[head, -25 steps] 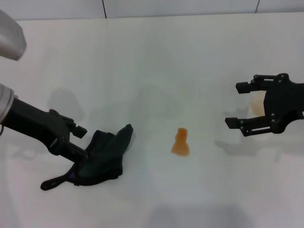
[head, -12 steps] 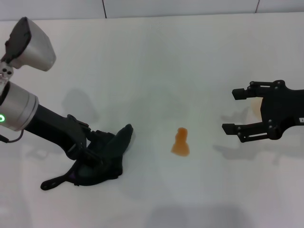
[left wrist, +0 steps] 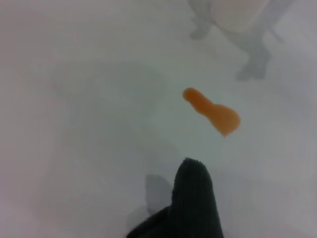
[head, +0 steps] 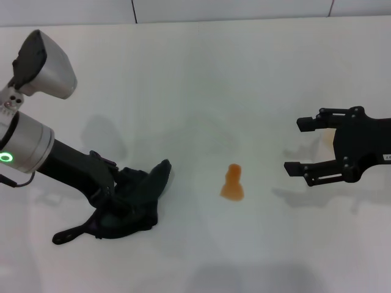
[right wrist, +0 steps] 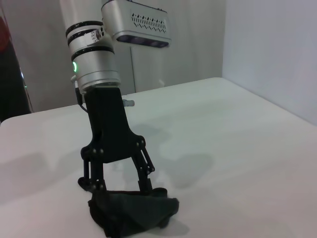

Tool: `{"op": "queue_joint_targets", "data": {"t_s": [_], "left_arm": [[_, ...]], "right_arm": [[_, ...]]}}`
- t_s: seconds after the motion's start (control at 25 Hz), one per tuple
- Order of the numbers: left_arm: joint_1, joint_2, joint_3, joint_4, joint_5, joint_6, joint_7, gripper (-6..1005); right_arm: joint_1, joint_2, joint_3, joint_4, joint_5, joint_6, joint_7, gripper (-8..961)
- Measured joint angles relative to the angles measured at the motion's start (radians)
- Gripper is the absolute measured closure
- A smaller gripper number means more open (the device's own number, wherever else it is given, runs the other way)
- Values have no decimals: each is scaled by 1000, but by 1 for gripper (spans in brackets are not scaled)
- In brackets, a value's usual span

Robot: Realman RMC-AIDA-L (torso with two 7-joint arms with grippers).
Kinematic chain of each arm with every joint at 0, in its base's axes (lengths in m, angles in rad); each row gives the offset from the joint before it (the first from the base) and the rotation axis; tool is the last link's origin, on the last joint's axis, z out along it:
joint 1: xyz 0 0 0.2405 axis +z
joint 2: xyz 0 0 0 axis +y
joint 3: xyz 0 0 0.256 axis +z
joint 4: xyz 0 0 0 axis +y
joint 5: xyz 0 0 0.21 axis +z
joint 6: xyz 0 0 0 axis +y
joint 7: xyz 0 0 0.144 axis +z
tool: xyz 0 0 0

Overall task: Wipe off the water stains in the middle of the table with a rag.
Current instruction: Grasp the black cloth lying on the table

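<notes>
A broad white tabletop fills the head view. Near its middle sits a small orange-amber blotch, the water stains, bell-shaped and translucent, lying alone on bare surface.

To the robot's left of the blotch, well apart from it, a dark green-black rag lies crumpled on the tabletop, with one pointed corner reaching toward the blotch and a thin tail trailing out on the other side. The left gripper comes in low from the left edge, its black fingers down on the rag. In the right wrist view the same left gripper stands nearly upright over the rag, its fingers spread apart with their tips pressed against the bunched cloth on both sides; the cloth is not yet pinched tight.

In the left wrist view, a rounded dark corner of the rag points toward the water stains, with bare white surface between them.

The right gripper hovers over the right side of the tabletop, well apart from the blotch, its two black fingers spread wide and holding nothing.
</notes>
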Motion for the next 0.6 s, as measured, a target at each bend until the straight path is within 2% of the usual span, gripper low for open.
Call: {"op": "queue_joint_targets", "data": {"t_s": [0.6], "left_arm": [[0,-7,8,-13,-1,-17,14,110]], "right_arm": [[-3,0,-3,2,1,3,0,90]]}}
